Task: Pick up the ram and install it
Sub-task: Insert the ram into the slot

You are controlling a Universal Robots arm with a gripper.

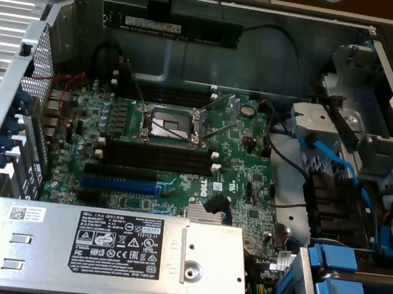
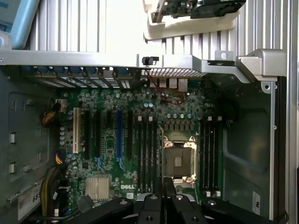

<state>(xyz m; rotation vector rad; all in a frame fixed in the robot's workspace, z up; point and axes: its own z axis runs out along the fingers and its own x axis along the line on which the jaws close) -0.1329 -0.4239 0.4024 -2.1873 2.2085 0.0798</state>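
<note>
The ram (image 1: 189,28) is a long green stick with a white label. It hangs level, above the far side of the open computer case. My gripper (image 1: 158,13) is shut on it near the middle, gripping from above. In the wrist view the gripper (image 2: 163,196) looks straight down past the ram's thin edge (image 2: 162,184) at the green motherboard (image 2: 112,140). The black memory slots with white end clips (image 1: 159,158) lie beside the CPU socket (image 1: 170,124), well below and nearer than the ram. The same slots (image 2: 145,144) and socket (image 2: 179,161) show in the wrist view.
A silver power supply (image 1: 134,248) covers the case's near side. Blue drive carriers (image 1: 352,284) and blue cables (image 1: 331,163) crowd the exterior view's right. The perforated rear panel (image 1: 43,78) and blue slot tabs line the exterior view's left. A heatsink (image 2: 97,187) sits on the board.
</note>
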